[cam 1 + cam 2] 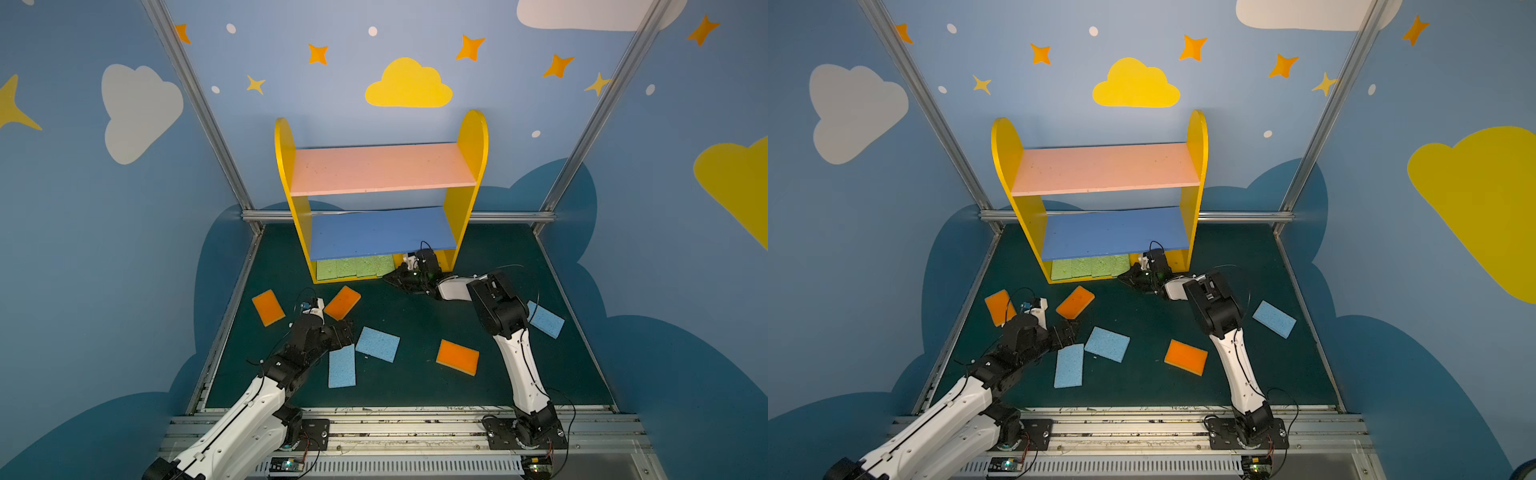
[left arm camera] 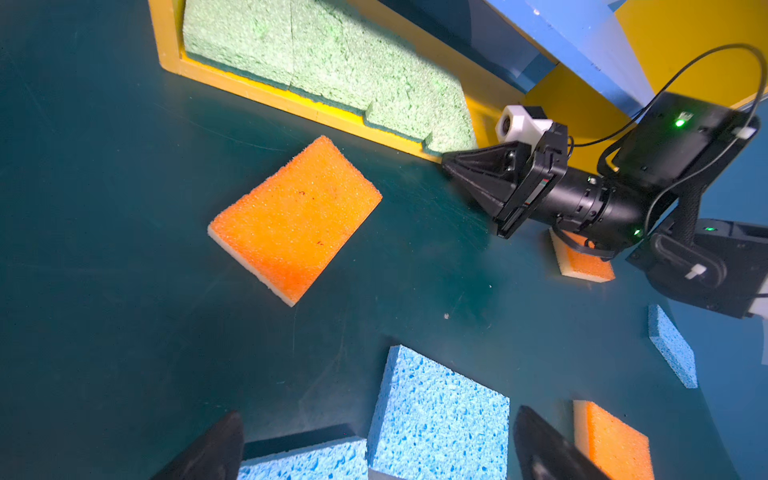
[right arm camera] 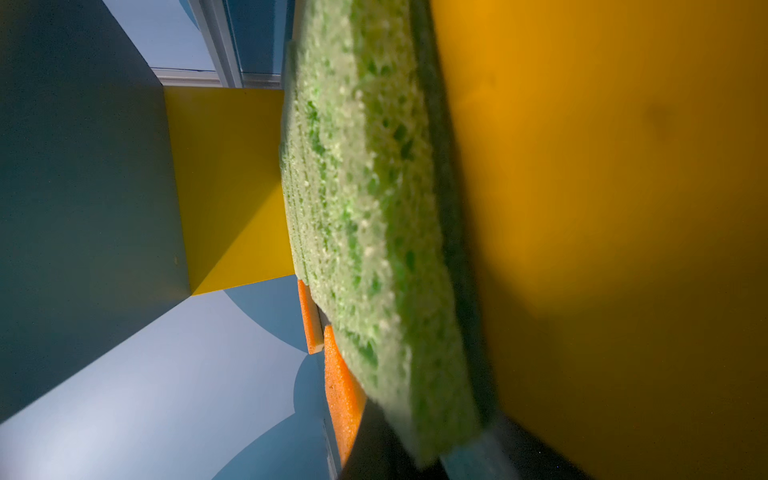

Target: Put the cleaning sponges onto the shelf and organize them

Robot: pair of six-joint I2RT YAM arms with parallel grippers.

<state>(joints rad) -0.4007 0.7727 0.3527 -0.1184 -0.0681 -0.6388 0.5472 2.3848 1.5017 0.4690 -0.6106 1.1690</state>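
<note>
the left arm [image 1: 259, 399] and right arm [image 1: 520, 365] share one build: white shells on the long links, black blocky joints. thin black cables [image 2: 685, 70] loop past the wrists. black base plates [image 1: 500, 432] carry silver screws. the right gripper [image 2: 445, 161] has black wedge fingers, a white camera block [image 2: 521, 124] and a green light [image 2: 680, 122].
</note>
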